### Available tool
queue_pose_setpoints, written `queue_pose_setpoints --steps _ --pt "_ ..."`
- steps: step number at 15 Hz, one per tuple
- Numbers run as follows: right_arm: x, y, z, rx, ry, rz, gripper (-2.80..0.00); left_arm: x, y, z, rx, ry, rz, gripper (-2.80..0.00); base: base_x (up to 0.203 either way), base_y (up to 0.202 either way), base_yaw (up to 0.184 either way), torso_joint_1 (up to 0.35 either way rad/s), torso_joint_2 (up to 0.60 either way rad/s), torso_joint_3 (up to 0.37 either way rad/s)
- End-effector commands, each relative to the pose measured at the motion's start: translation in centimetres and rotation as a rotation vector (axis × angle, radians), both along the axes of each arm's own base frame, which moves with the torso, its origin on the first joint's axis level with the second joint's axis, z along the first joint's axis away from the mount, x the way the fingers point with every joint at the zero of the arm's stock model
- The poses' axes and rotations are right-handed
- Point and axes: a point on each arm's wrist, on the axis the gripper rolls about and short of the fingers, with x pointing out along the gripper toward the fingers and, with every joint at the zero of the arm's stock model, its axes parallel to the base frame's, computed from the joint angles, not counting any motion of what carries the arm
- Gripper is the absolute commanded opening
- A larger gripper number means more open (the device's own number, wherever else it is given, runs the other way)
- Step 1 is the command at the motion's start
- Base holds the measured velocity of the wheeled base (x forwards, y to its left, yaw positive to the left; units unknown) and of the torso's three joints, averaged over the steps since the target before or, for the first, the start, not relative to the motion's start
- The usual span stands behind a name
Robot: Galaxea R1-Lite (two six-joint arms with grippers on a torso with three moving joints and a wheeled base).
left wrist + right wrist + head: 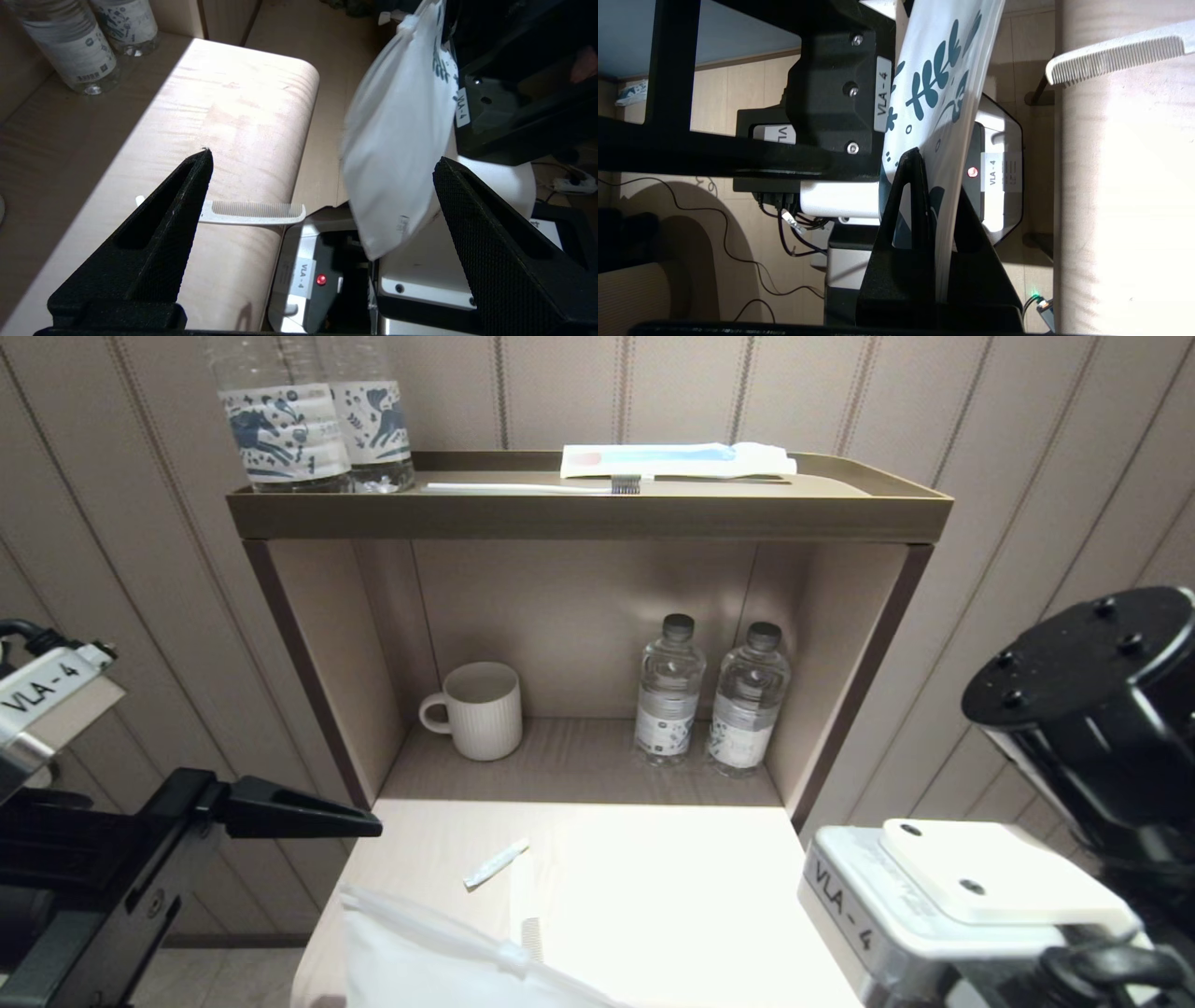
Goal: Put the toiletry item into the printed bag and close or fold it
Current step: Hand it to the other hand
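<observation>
Printed bag (943,116) is hanging off the front edge of the worktop (672,896), with the right hand (931,224) clenching its leaf-printed end. The left hand (322,224) is waiting spread wide and empty beside it, above the comb (252,213) lying at the worktop's edge. With only one thin pinch holding it, the limp bag could be slipping free or swinging shut before the comb goes in.

Open counter ahead, clutter at its near edge

Your counter (672,887) lies bare through the frame's middle; the comb (530,919) and small sachet (496,863) crowd lower centre, the printed bag (439,961) blocks the bottom edge, and the mug (478,710) and bottles (709,700) fill the alcove behind.
</observation>
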Motion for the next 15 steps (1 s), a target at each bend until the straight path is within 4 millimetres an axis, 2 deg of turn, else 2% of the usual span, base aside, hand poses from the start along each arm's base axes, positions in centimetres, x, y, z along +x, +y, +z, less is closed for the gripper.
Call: queue_pose_setpoints --steps 1,7,15 --pt "0.5 0.7 -0.1 -0.008 0.003 0.009 -2.8 1.1 -0.4 -0.8 0.014 0.037 -0.011 0.0 0.0 0.0 0.0 0.0 0.0 0.0" --pt "1.9 2.5 -0.5 -0.006 -0.021 0.028 -2.8 1.7 -0.8 -0.4 0.01 0.026 -0.032 0.0 0.0 0.0 0.0 0.0 0.0 0.0" --pt "2.3 3.1 0.2 0.015 -0.045 0.034 -2.8 0.4 -1.4 -0.2 0.015 0.025 -0.092 0.0 0.0 0.0 0.0 0.0 0.0 0.0"
